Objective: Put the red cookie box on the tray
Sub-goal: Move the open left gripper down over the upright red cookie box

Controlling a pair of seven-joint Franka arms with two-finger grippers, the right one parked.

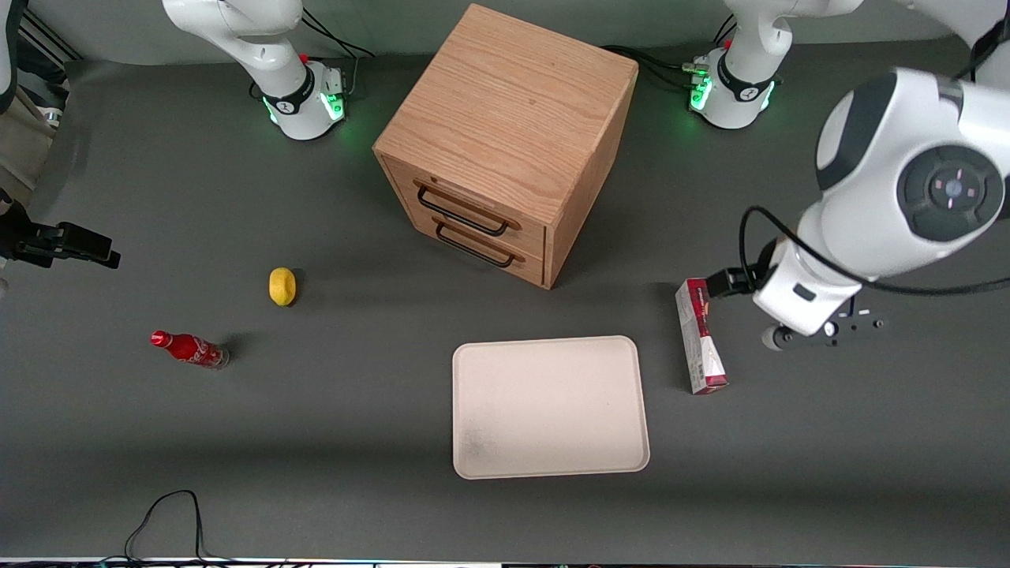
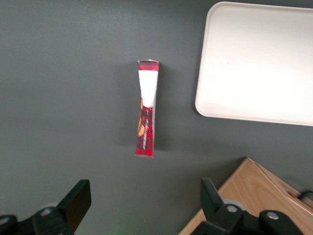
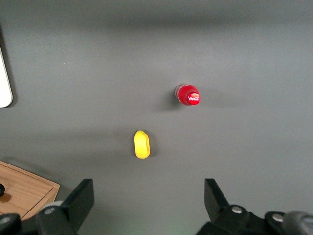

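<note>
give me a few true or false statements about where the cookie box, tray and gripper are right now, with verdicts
1. The red cookie box lies on the table beside the tray, apart from it. True.
2. The tray already holds the yellow object. False: the tray holds nothing; the yellow object sits on the table toward the parked arm's end.
3. The gripper is open and holds nothing. True: its fingers stand wide apart, off the box.
4. The gripper is clamped on the box. False: it hangs above the table near the box without touching it.
5. The wooden drawer cabinet has both drawers pulled out. False: both look shut.
</note>
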